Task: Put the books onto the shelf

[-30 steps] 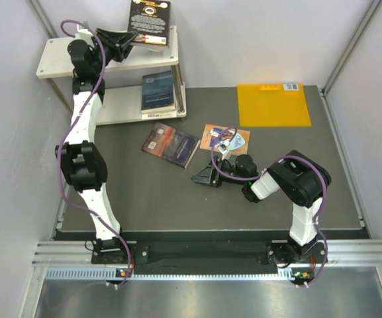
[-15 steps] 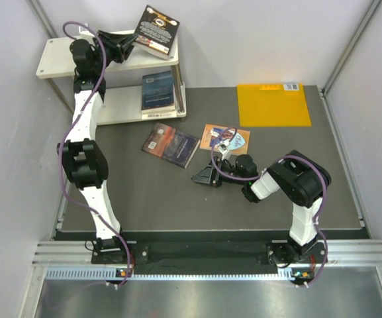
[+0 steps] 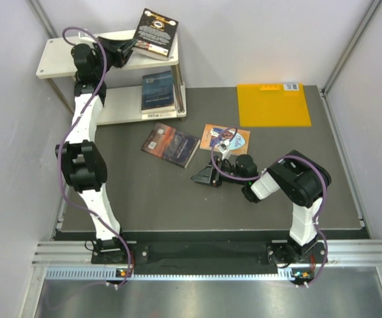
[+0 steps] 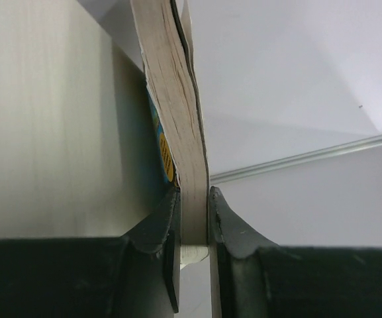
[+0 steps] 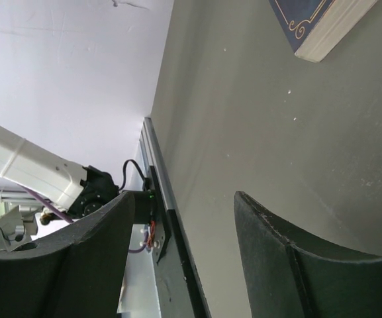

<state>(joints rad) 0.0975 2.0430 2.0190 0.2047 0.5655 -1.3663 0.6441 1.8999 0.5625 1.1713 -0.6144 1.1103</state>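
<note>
The shelf (image 3: 58,58) stands at the back left. My left gripper (image 3: 128,46) reaches over its top board and is shut on the black book with gold ornament (image 3: 156,32), which stands tilted at the board's right end. In the left wrist view the jaws (image 4: 194,213) pinch its page edge (image 4: 184,119) beside the cream board (image 4: 45,119). A dark blue book (image 3: 158,89) lies on the lower board. On the table lie a dark book with a reddish glow (image 3: 171,144) and an orange-brown book (image 3: 217,136). My right gripper (image 3: 201,177) rests open and empty (image 5: 183,195).
A large orange-yellow sheet (image 3: 272,104) lies flat at the back right of the dark table (image 3: 144,199). White walls close in the back and sides. In the right wrist view a dark book's corner (image 5: 316,20) shows beyond the fingers.
The black book has tipped from square-on to tilted at the shelf's right end, and the left gripper has shifted slightly with it. The right arm has not moved.
</note>
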